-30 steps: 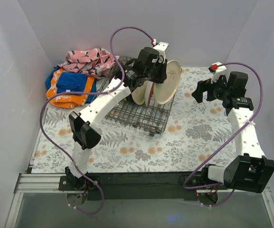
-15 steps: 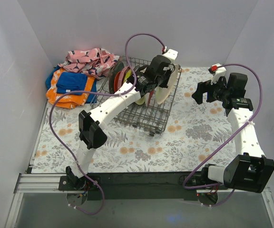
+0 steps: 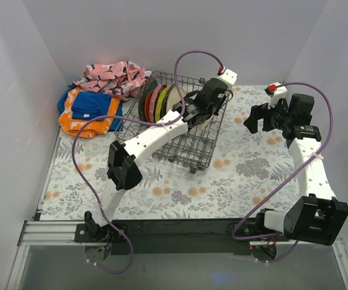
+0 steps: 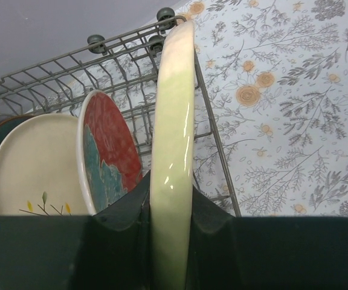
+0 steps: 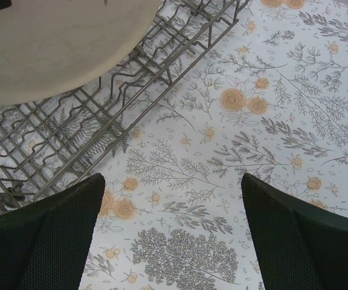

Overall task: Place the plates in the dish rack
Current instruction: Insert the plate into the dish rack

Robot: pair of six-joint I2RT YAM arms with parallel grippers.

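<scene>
**Left end effector pinching a pale plate at the rack's right end**

Out from the arm bases, the flower-printed desk (image 3: 234,175) is carrying the dish rack (image 3: 186,148) toward its back middle. The right end effector (image 5: 173,232) is hovering above the desk just right of the rack. Its fingers are spread wide, with nothing between them.

The left arm is reaching diagonally across the rack. The left end effector (image 4: 171,202) is pinching a pale plate (image 4: 174,103) by its rim. It is holding the plate upright and on edge over the rack's right side. The fingers are hiding the plate's lower edge, so I cannot tell whether it is sitting between the tines.

Just left of the pale plate, a red plate with a teal flower (image 4: 110,151) is standing on edge in the rack. A cream plate with a sprig (image 4: 32,163) is standing beside that one. Farther back and left, a row of plates (image 3: 156,101) is standing upright in the rack's far left part. Beyond it, cloths (image 3: 95,103) are lying heaped at the desk's far left corner, beside the rack.
</scene>
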